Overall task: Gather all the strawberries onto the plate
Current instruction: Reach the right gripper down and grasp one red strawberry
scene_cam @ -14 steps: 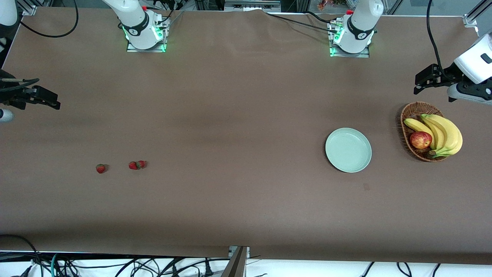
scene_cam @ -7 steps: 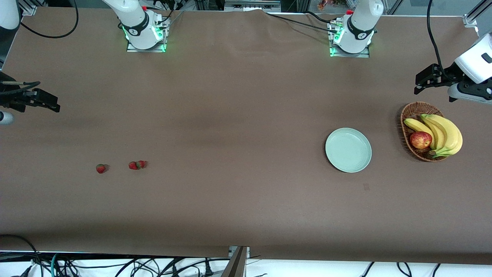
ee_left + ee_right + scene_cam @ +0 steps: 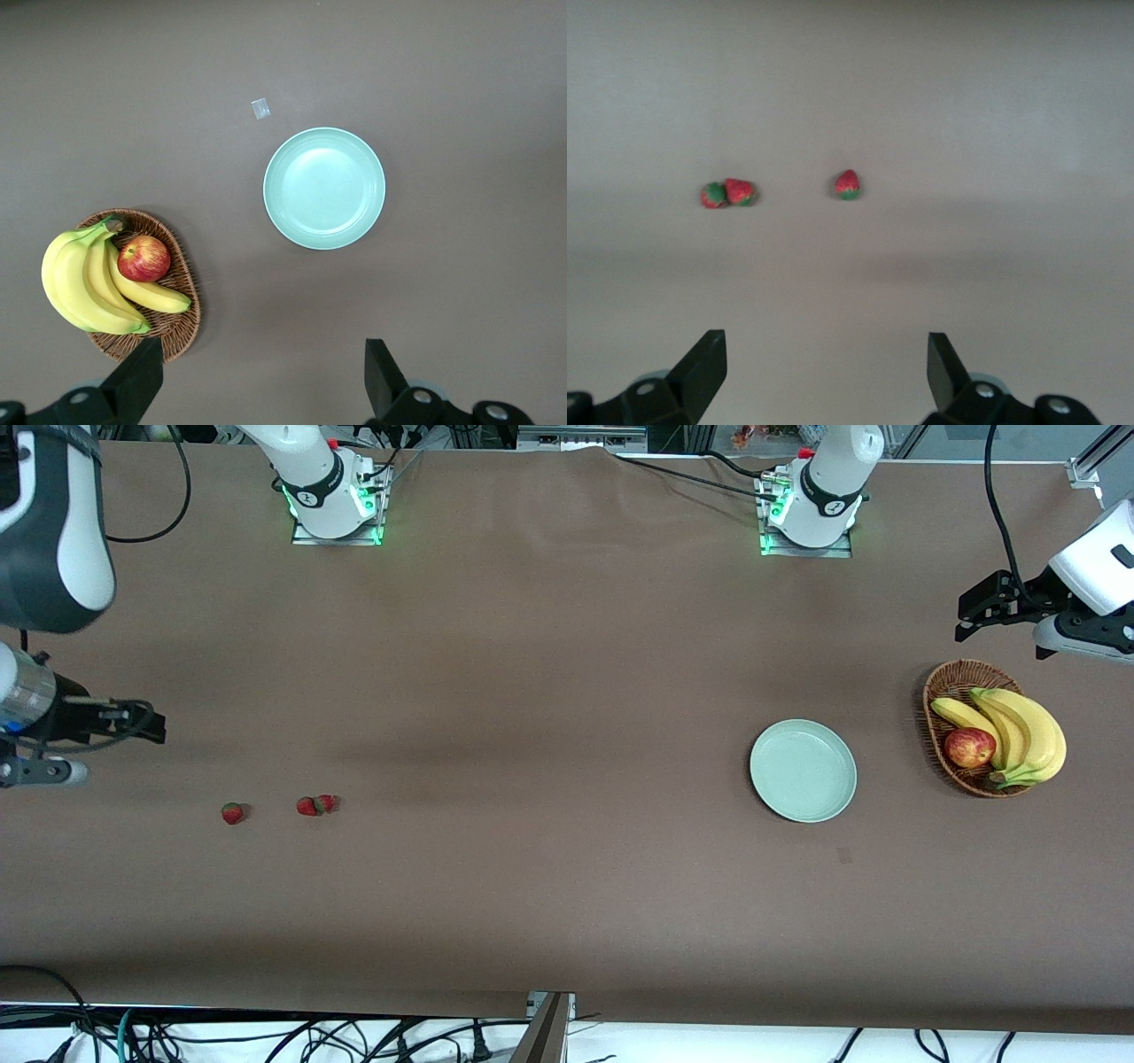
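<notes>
Three strawberries lie on the brown table toward the right arm's end: one alone (image 3: pixel 232 812) (image 3: pixel 848 184) and two touching each other (image 3: pixel 306 806) (image 3: pixel 327 802) (image 3: pixel 741 191) (image 3: pixel 713 195). The pale green plate (image 3: pixel 803 771) (image 3: pixel 324 188) stands empty toward the left arm's end. My right gripper (image 3: pixel 152 726) (image 3: pixel 824 347) hangs open over bare table a short way from the single strawberry, holding nothing. My left gripper (image 3: pixel 966 615) (image 3: pixel 264 354) hangs open and empty over the table beside the basket, waiting.
A woven basket (image 3: pixel 941 691) (image 3: pixel 182 274) with bananas (image 3: pixel 1019 731) (image 3: pixel 89 283) and a red apple (image 3: pixel 969 747) (image 3: pixel 143 258) stands beside the plate at the left arm's end. A small tape mark (image 3: pixel 844 856) (image 3: pixel 260 108) lies near the plate. Cables hang at the table's near edge.
My right arm has swung in over the table, and its gripper has moved toward the strawberries. The left arm, plate and berries have not moved.
</notes>
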`<state>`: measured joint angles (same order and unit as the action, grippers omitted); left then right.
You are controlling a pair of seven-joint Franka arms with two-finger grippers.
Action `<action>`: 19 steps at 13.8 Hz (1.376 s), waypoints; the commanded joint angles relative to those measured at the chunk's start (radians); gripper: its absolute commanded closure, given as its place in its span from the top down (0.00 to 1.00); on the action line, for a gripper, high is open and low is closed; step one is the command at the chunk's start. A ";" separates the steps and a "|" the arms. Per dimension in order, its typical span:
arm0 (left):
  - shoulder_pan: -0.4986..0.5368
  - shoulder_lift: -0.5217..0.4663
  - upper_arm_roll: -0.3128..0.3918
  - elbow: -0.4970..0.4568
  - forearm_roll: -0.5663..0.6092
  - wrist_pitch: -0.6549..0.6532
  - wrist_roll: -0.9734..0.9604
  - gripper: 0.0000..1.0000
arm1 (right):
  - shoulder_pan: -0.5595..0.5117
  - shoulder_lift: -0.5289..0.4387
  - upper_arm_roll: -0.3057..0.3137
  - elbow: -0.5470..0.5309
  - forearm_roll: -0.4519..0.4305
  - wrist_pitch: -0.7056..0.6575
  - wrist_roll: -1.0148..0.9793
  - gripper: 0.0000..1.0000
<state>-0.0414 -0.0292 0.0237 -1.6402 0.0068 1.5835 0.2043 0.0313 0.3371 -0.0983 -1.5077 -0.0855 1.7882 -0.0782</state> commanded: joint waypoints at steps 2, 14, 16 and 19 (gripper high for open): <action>-0.006 0.012 0.009 0.028 -0.014 -0.019 0.009 1.00 | -0.033 0.109 0.005 0.017 -0.005 0.078 -0.008 1.00; -0.008 0.012 0.010 0.028 -0.014 -0.023 0.009 1.00 | -0.070 0.405 0.005 -0.002 0.026 0.364 -0.006 1.00; -0.006 0.012 0.010 0.026 -0.014 -0.023 0.010 1.00 | -0.071 0.424 0.005 -0.014 0.026 0.408 -0.006 1.00; -0.006 0.012 0.010 0.028 -0.014 -0.023 0.009 1.00 | -0.077 0.430 0.005 -0.023 0.026 0.415 -0.006 1.00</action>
<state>-0.0414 -0.0290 0.0262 -1.6402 0.0068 1.5814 0.2043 -0.0331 0.7758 -0.1025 -1.5137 -0.0760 2.1861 -0.0768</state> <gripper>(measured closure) 0.000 0.000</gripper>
